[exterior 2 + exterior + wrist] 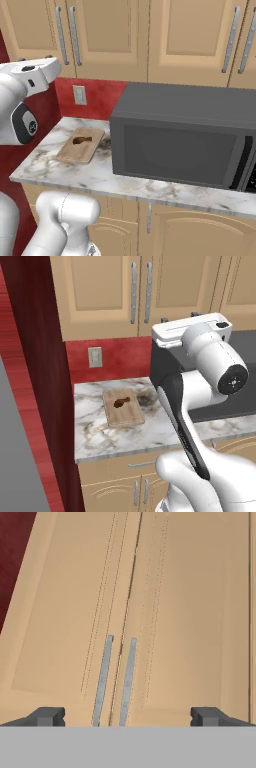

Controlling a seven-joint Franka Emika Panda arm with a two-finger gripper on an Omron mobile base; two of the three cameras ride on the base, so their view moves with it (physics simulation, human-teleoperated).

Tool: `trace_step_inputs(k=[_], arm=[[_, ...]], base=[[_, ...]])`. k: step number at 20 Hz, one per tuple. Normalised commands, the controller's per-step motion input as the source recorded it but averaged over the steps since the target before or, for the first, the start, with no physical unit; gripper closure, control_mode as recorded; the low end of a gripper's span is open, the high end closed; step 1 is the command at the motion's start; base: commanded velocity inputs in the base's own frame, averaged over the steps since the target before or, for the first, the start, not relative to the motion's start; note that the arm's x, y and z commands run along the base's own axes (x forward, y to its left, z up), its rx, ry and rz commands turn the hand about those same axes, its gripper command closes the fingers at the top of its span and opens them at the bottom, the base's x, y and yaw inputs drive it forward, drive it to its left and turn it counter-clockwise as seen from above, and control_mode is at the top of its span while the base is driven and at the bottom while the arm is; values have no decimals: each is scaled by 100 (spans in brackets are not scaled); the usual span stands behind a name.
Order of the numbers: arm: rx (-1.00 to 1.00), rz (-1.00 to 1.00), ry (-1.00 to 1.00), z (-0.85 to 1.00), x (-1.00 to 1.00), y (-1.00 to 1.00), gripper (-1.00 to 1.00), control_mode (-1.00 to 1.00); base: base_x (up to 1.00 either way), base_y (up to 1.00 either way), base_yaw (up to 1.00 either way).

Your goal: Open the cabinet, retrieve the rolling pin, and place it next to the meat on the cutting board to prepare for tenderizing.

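The cabinet (100, 291) hangs over the counter with both doors shut; its two long silver handles (116, 679) stand side by side at the centre seam. My gripper (127, 716) faces those doors, a little away from them, open, with nothing between its fingers (47, 715). In the left base view the hand overlaps the doors' lower edge. On the counter lies the cutting board (123, 411), with the small dark meat (122, 402) on its far half. From the right, the cutting board (79, 149) and meat (81, 140) show again. The rolling pin is hidden.
A dark grey microwave (180, 135) stands on the marble counter (100, 438) right of the board. A wall outlet (95, 357) sits on the red backsplash. A dark red panel (35, 356) bounds the counter on the left. More wall cabinets (200, 35) hang to the right.
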Motion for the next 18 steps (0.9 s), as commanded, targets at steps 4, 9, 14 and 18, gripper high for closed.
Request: trace_step_inputs(k=[4,9,14,18], arm=[[0,0,0,0,26,0,-100,-100],[0,-6,2,0,58,0,-100,-100],[0,-11,8,0,47,0,-100,-100],[0,-10,6,0,35,1,-100,-100]], base=[[0,0,0],[0,0,0],[0,0,0],[0,0,0]])
